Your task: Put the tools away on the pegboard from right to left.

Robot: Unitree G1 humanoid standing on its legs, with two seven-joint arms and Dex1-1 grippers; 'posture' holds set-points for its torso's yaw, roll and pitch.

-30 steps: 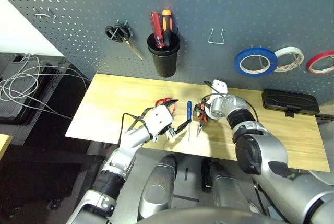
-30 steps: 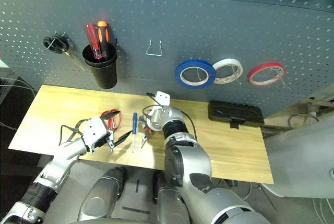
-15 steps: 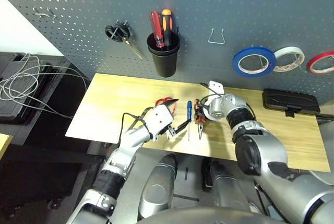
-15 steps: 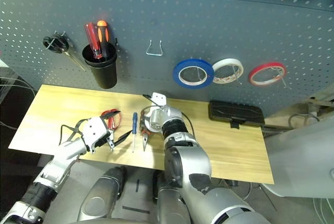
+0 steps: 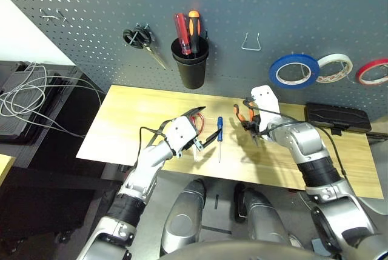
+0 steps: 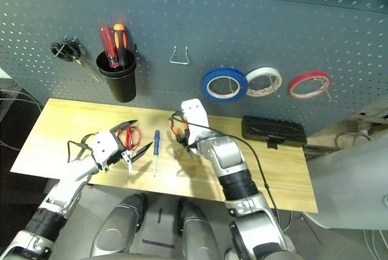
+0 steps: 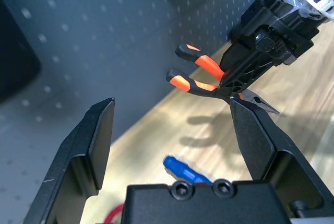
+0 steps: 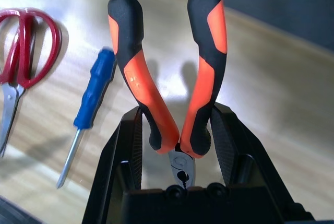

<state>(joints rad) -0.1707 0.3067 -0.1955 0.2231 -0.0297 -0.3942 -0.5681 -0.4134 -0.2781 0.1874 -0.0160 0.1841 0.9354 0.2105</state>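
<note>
— Orange and black is what we spot first: the pliers [image 8: 172, 72], clamped in our right end effector [image 5: 250, 128]. Its two fingers press on the handles low down, close to the pivot, and the handles stick out past the fingertips. From our head camera the pliers hang clear above the wooden surface [image 5: 127, 123], casting a shadow on it, in front of the pegboard [image 5: 273, 11].

— And our left end effector [image 5: 202, 128]?

— Spread wide, with nothing between the fingers. It hovers over the near part of the surface, its tips pointing toward the small blue screwdriver [image 5: 219, 137], which lies flat just beside them. The red scissors [image 6: 130, 136] lie flat too, partly hidden behind that end effector.

— So which tools are already up?

— We see the blue tape ring [image 5: 295, 70] hanging on the pegboard, with a white tape roll [image 5: 335, 67] next to it and a red tape roll [image 5: 371, 71] beyond that at the picture's edge. A bare wire hook [image 5: 251, 42] sits on the board between the blue ring and the black cup [image 5: 190, 67].

— What is in the cup?

— Two bigger screwdrivers [image 5: 187, 31], one red and one orange, standing upright. A pair of black scissors [image 5: 140, 39] hangs on the far side of the cup. We also see a flat black case [image 5: 337, 117] lying on the surface at the back, below the tape rolls.
</note>
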